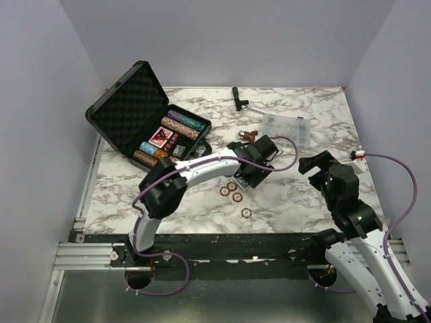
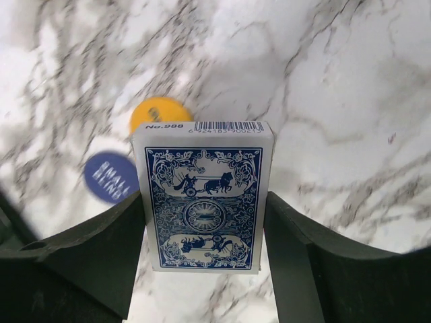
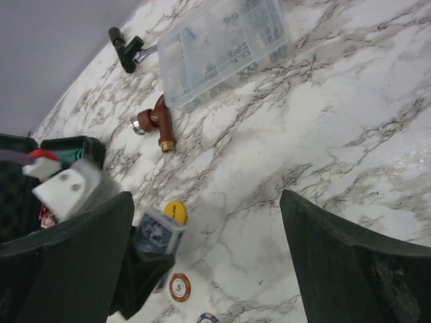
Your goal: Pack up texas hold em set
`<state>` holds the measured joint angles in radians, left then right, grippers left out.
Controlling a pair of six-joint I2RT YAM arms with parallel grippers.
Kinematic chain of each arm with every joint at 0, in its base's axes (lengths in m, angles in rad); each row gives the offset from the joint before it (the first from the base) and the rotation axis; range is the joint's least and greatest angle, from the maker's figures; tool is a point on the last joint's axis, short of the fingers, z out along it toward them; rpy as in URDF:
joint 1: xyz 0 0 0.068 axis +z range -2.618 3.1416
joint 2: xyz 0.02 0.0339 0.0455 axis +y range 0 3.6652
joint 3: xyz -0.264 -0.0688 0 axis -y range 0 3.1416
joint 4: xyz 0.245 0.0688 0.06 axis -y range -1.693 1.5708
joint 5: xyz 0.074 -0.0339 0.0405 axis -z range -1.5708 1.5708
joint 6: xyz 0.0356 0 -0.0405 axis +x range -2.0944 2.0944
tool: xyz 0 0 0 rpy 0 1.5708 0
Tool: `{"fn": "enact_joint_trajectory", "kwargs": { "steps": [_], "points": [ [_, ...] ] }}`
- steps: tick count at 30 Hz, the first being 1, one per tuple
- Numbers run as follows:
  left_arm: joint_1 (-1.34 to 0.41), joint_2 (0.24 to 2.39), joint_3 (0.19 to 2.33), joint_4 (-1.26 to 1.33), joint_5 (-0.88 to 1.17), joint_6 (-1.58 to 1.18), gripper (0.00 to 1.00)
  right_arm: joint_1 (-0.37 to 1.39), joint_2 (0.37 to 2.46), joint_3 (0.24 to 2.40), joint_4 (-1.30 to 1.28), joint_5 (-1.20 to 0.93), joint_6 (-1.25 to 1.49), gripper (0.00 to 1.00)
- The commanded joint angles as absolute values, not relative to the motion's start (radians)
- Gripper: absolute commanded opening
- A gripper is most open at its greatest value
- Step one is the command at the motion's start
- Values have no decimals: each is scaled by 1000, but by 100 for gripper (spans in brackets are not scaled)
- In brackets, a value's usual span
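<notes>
Blue card deck (image 2: 202, 195) was clamped in left end effector (image 1: 244, 176), arm stretched low across marble tabletop (image 1: 303, 121); right end effector (image 1: 315, 163) gaped wide, arm folded upright alongside.

Likely a lab: grey-walled booth (image 1: 256, 40), marble-print table (image 1: 202, 210).

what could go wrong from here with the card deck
The left gripper pinches the blue card deck only by its smooth side edges, so it may slip or twist when lifted. The yellow chip and blue small blind button lie close by it and could get knocked aside.
</notes>
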<state>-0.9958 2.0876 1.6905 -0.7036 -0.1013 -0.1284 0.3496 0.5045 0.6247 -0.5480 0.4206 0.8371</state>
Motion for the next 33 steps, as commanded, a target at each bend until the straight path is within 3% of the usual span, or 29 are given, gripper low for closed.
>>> {"fn": "enact_joint_trajectory", "kwargs": {
  "steps": [1,8,14,33],
  "points": [
    [-922,1850,1567,-698,-167,-93,39,346,501,607,-536,422,820,92],
    [-656,1650,1397,-725,-245,-42,39,348,521,604,-503,408,787,92],
    [-465,1655,1410,-703,-239,50,39,347,557,597,-477,362,775,92],
    [-350,1955,1626,-697,-131,147,39,348,651,602,-430,300,781,92]
  ]
}}
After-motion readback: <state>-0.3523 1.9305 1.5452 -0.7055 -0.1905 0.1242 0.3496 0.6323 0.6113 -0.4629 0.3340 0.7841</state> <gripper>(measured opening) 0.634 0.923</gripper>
